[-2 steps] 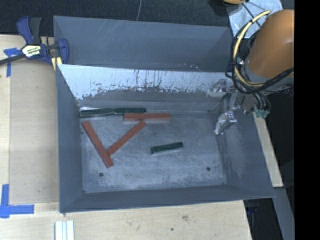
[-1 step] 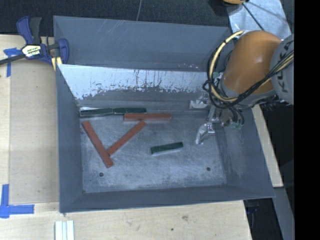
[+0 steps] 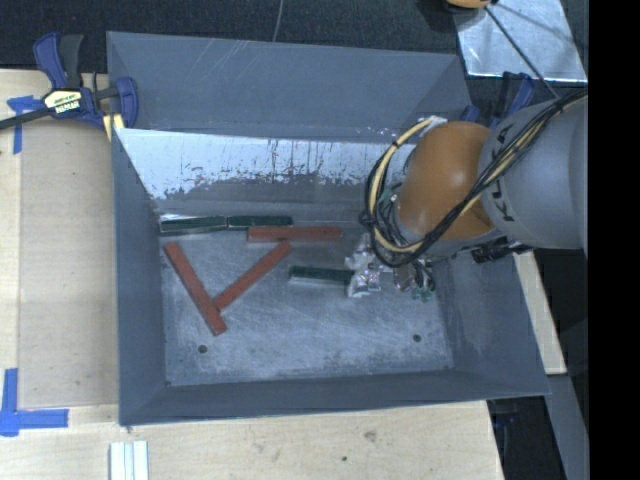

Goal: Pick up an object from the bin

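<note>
The hand (image 3: 366, 276) is seen low in the grey metal bin (image 3: 300, 88), on the right side of its floor. It is placed right at the right end of a short dark green stick (image 3: 315, 276), which is laid flat near the middle of the floor. Whether this stick is touched by the hand cannot be told. How far the hand is open, and whether anything is held in it, cannot be told either. The hand is partly hidden from above by the arm's orange cover (image 3: 450, 183), around which cables (image 3: 380, 183) are looped.

Near the back wall a level red-brown stick (image 3: 295, 234) is laid, with a long dark green stick (image 3: 225, 224) just beside its left end. On the left of the floor a V is made by a left slanted stick (image 3: 193, 288) and a right slanted stick (image 3: 252, 279), both red-brown, joined at their lower ends.
</note>
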`<state>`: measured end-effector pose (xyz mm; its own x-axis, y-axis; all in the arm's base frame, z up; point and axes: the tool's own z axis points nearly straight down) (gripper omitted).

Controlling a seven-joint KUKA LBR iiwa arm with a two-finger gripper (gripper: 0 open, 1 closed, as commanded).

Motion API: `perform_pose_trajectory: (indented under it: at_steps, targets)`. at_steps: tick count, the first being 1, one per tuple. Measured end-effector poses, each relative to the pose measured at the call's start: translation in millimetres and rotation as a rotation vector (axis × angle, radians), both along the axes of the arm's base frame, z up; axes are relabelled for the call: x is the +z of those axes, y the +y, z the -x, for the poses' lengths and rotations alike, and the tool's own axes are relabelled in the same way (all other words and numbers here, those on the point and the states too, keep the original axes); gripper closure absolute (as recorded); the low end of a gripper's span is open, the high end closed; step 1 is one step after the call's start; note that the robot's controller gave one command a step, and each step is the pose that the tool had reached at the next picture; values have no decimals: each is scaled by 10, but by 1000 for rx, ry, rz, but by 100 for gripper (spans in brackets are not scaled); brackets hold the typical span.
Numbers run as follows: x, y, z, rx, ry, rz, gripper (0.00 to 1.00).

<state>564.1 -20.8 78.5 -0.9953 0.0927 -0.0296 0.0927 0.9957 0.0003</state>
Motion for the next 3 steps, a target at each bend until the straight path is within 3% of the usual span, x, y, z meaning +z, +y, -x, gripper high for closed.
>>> perform_pose_trajectory:
  at_steps: [1,2,3]
  targets:
    - [0,0,0,0,0,0,100]
    - [411,-2,-5,6,32,-2,100]
    - [1758,1,-233,8,26,-2,100]
